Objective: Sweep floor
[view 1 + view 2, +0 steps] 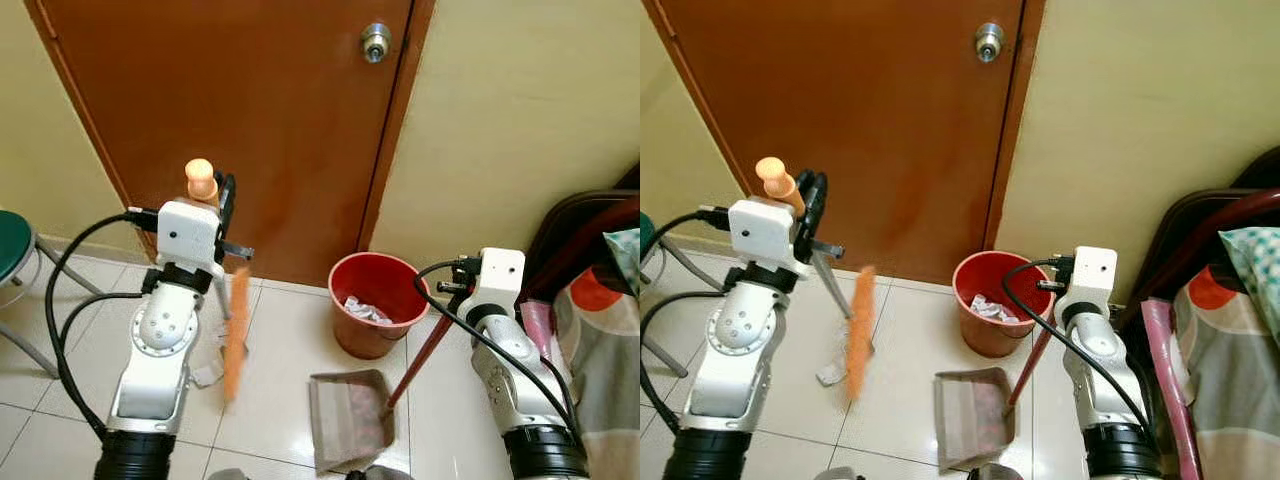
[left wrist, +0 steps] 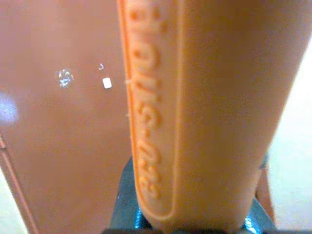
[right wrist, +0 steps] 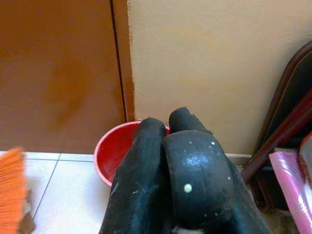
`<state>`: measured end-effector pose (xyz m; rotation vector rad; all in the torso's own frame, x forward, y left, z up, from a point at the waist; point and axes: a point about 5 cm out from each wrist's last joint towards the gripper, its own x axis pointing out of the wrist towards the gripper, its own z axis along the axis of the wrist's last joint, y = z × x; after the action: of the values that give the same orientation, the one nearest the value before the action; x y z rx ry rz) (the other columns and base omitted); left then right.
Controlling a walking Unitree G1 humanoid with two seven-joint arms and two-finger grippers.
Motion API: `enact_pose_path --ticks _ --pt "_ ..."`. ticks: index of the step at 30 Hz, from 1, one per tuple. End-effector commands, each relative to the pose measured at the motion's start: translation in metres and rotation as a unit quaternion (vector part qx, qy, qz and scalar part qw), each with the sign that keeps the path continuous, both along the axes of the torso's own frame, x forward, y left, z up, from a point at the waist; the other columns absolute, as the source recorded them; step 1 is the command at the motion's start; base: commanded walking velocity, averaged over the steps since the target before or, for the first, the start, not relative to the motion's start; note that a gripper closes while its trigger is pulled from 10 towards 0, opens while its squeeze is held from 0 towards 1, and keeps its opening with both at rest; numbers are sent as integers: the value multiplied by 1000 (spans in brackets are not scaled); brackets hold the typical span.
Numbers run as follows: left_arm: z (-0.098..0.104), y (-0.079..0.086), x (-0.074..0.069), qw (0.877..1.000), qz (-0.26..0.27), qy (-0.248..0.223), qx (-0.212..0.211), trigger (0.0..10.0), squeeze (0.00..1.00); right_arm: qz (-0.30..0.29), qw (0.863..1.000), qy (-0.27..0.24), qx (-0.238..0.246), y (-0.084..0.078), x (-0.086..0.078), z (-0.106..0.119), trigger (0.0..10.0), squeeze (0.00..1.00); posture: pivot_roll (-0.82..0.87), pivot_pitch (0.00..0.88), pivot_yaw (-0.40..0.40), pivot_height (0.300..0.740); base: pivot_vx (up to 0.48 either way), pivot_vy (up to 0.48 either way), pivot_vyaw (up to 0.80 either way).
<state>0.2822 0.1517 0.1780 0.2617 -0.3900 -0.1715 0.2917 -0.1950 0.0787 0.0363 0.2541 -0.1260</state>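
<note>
I have the left gripper clamped on the broom; its bristles hang left of the dustpan, whose handle the right gripper grips

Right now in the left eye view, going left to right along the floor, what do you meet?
Green stool → left gripper holding the orange broom → grey dustpan → red bin with crumpled paper inside → dustpan handle held by the right gripper → patterned bedding.
</note>
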Motion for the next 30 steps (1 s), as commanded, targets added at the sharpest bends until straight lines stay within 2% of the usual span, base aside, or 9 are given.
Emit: enact_pose_path --ticks 1,5,7,12,16,20,25,30 --pt "10 14 8 999 13 -20 24 10000 0 -3 1000 -17 -2 -2 2 6 10000 0 -23 33 -53 740 0 0 0" --pt "8 24 19 999 17 -10 47 10000 0 -1 1000 -16 0 -4 1 4 10000 0 -24 39 -56 740 0 0 0" --pt "9 36 25 998 34 -4 51 10000 0 -3 1000 -16 0 -7 0 4 10000 0 -38 47 -56 740 0 0 0" --pt "-5 49 33 996 36 24 74 10000 0 -14 1000 -17 5 -16 -1 5 10000 0 -56 61 -57 740 0 0 0" --pt "-17 39 36 995 -22 46 80 10000 0 -13 1000 -17 1 -18 -3 7 10000 0 -90 90 -65 740 0 0 0" --pt "-26 32 41 994 -37 58 85 10000 0 -10 1000 -18 -2 -19 -4 8 10000 0 -99 96 -67 740 0 0 0" --pt "-37 12 50 992 -57 68 90 10000 0 -8 1000 -20 -10 -22 -6 9 10000 0 -125 110 -70 740 0 0 0" --pt "-43 -1 51 990 -73 80 89 10000 0 -19 999 -28 -19 -25 -2 12 10000 0 -129 112 -67 740 0 0 0"
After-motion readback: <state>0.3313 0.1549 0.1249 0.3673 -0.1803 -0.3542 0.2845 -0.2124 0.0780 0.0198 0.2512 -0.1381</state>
